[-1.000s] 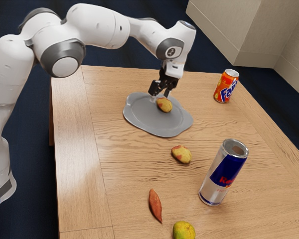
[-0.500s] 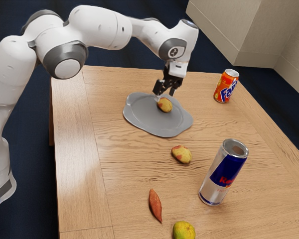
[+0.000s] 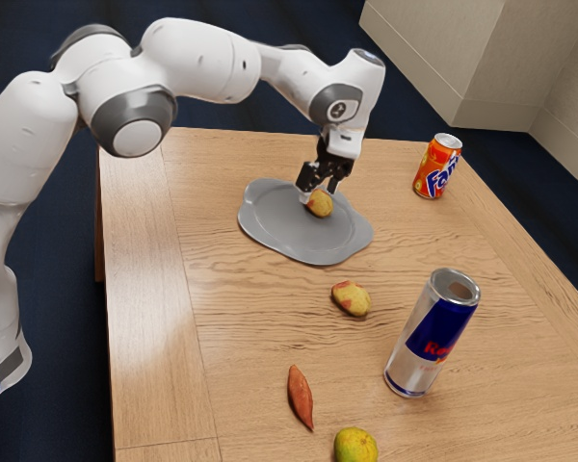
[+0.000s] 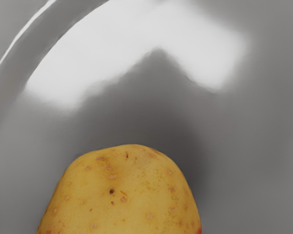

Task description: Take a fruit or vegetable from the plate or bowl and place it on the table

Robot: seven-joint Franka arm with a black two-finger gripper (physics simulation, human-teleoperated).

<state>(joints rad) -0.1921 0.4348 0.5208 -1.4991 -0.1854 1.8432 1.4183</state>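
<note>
Potato (image 3: pixel 321 206) on plate (image 3: pixel 277 226), seemingly under gripper (image 3: pixel 319 193); orange can (image 3: pixel 435 169) apart.

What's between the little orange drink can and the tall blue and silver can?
Nothing but bare, light-brown wooden tabletop; the exterior view shows that.

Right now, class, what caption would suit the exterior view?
Robot hand low over a potato on a gray plate, wooden table beneath.

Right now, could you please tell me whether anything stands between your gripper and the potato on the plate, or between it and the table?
Nothing visible stands between my gripper and the potato; toward the table, the potato and the plate lie between.
</note>
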